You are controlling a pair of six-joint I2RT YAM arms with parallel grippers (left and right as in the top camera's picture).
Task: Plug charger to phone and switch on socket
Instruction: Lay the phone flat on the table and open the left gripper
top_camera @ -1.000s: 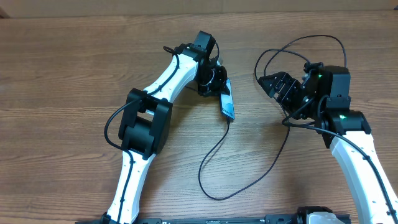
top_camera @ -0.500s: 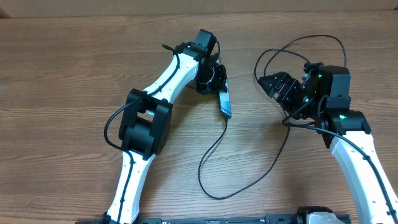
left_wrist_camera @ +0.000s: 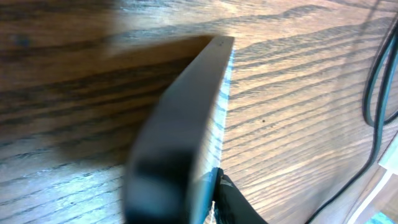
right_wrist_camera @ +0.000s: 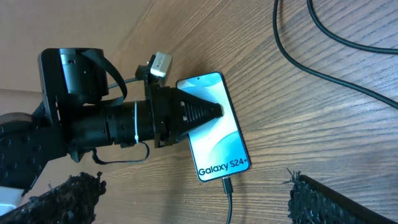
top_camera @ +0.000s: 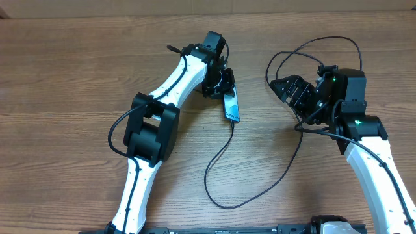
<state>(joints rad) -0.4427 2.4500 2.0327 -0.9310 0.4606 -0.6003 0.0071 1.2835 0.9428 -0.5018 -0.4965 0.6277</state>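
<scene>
The phone [right_wrist_camera: 214, 140], its light screen reading "Galaxy S24+", stands tilted on its long edge on the wooden table [top_camera: 78, 78]. My left gripper [top_camera: 223, 91] is opening at the phone's upper half, one finger [right_wrist_camera: 202, 112] lying across the screen. In the left wrist view the phone [left_wrist_camera: 205, 106] shows edge-on between the jaws. The charger's black connector [right_wrist_camera: 225, 185] sits in the phone's lower end, and its thin cable [top_camera: 214, 166] loops toward the table's front. My right gripper [top_camera: 282, 90] hovers open to the phone's right. The socket is out of view.
The black cable [top_camera: 294, 153] climbs back up to the right arm [top_camera: 364, 130] and curls in loops [top_camera: 325, 42] behind it. The same cable crosses the upper right of the right wrist view [right_wrist_camera: 348, 81].
The left gripper has swung the phone's lower end a little to the left, and the plugged cable followed. The right arm has stayed still.
</scene>
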